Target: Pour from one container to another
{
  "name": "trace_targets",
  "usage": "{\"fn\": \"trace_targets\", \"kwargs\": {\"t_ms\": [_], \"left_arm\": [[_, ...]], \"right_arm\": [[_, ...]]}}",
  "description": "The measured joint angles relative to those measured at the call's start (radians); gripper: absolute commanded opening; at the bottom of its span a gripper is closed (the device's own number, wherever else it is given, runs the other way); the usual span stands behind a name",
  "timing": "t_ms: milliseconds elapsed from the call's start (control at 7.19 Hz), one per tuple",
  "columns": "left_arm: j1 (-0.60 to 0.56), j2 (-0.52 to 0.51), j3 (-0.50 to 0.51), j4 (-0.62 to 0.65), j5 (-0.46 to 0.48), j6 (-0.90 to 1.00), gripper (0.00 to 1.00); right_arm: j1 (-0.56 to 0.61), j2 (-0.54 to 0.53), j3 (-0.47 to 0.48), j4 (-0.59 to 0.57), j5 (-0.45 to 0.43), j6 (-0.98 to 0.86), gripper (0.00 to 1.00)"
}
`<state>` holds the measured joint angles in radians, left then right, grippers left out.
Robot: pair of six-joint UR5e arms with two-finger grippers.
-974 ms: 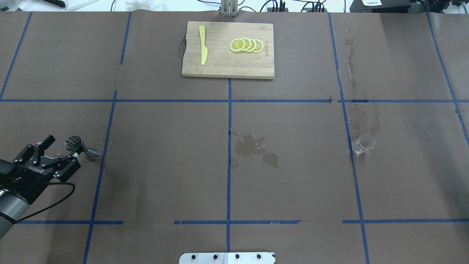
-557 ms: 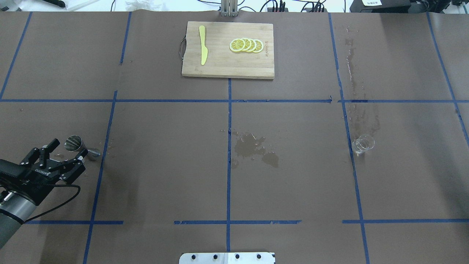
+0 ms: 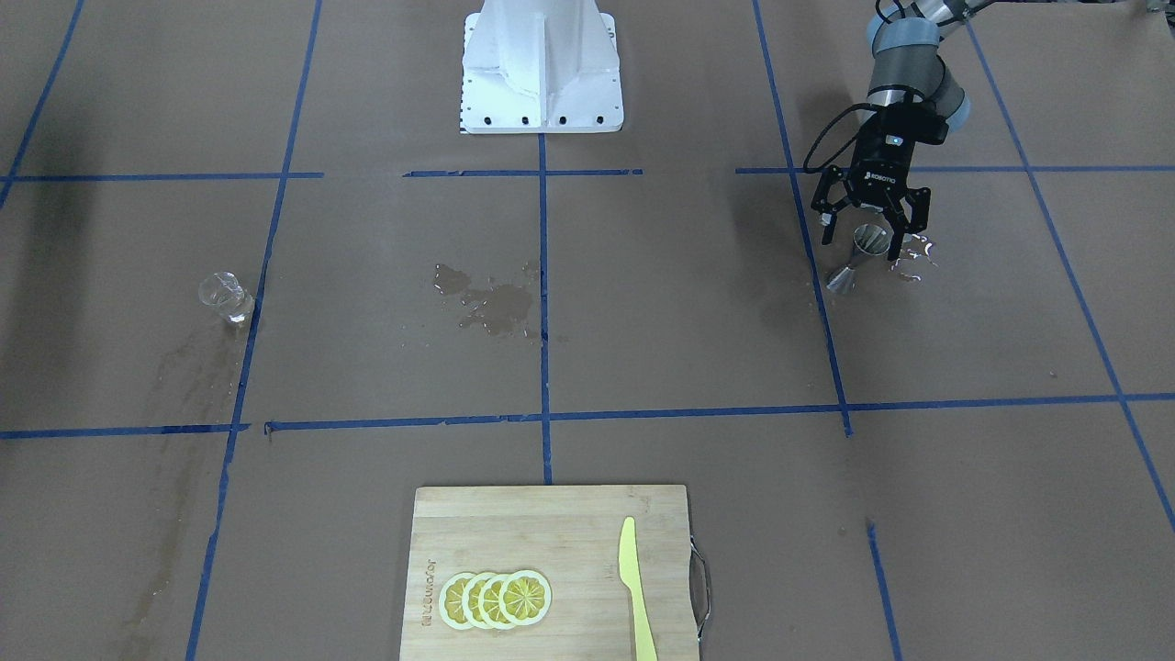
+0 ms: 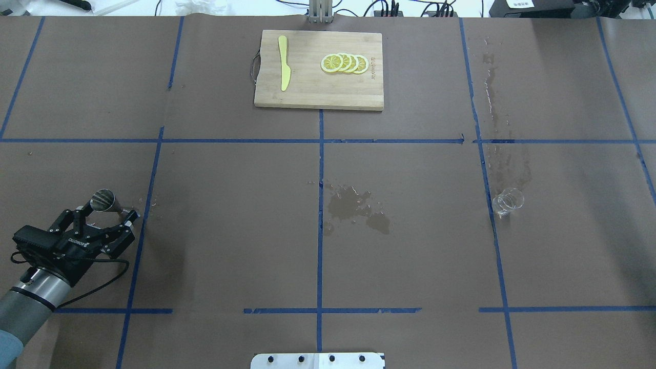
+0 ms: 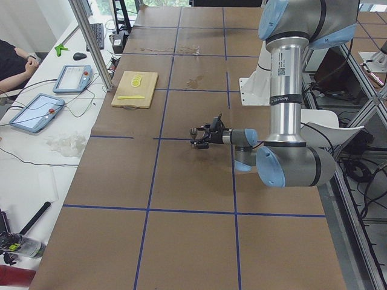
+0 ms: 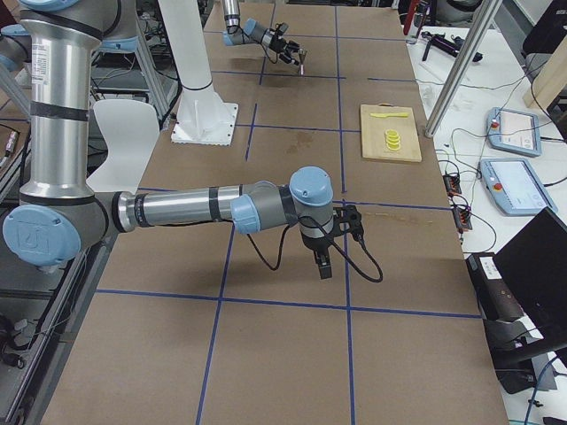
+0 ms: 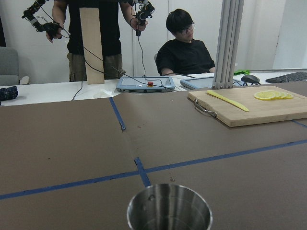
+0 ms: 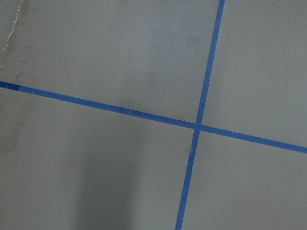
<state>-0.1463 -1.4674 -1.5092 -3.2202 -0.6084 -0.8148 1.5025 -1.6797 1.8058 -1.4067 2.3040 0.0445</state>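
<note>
The steel hourglass jigger (image 4: pixel 106 201) stands at the table's left side, also seen in the front view as jigger (image 3: pixel 861 252). My left gripper (image 4: pixel 106 212) is open and low, one finger on each side of the jigger without closing on it; the same gripper (image 3: pixel 872 231) shows from the front. In the left wrist view the jigger's rim (image 7: pixel 169 211) fills the bottom centre. The clear glass cup (image 4: pixel 507 201) stands alone on the right, cup (image 3: pixel 223 296). My right gripper (image 6: pixel 322 264) shows only in the right side view, and it is open.
A bamboo cutting board (image 4: pixel 318 97) with a yellow knife (image 4: pixel 283 64) and lemon slices (image 4: pixel 344 63) lies at the far centre. A wet stain (image 4: pixel 356 207) marks the paper mid-table, with water streaks (image 4: pixel 492 102) beyond the cup. Blue tape lines cross the brown paper.
My left gripper has moved down, so its open fingers now straddle the jigger. The jigger and the glass cup have not moved.
</note>
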Motion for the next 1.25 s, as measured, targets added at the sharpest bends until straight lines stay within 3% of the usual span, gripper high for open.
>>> {"fn": "trace_targets", "kwargs": {"t_ms": [139, 417, 557, 1252], "left_arm": [[0.0, -0.004, 0.011, -0.001, -0.001, 0.002, 0.94], [0.0, -0.007, 0.025, -0.002, -0.003, 0.003, 0.79], [0.0, -0.008, 0.03, -0.002, -0.004, 0.002, 0.63], [0.001, -0.008, 0.04, -0.002, -0.008, 0.002, 0.61]], "right_arm": [[0.0, 0.0, 0.0, 0.0, 0.0, 0.0, 1.0], [0.0, 0.001, 0.0, 0.0, -0.001, 0.0, 1.0], [-0.001, 0.001, 0.0, 0.0, -0.001, 0.0, 1.0], [-0.001, 0.002, 0.0, 0.0, -0.002, 0.0, 1.0]]}}
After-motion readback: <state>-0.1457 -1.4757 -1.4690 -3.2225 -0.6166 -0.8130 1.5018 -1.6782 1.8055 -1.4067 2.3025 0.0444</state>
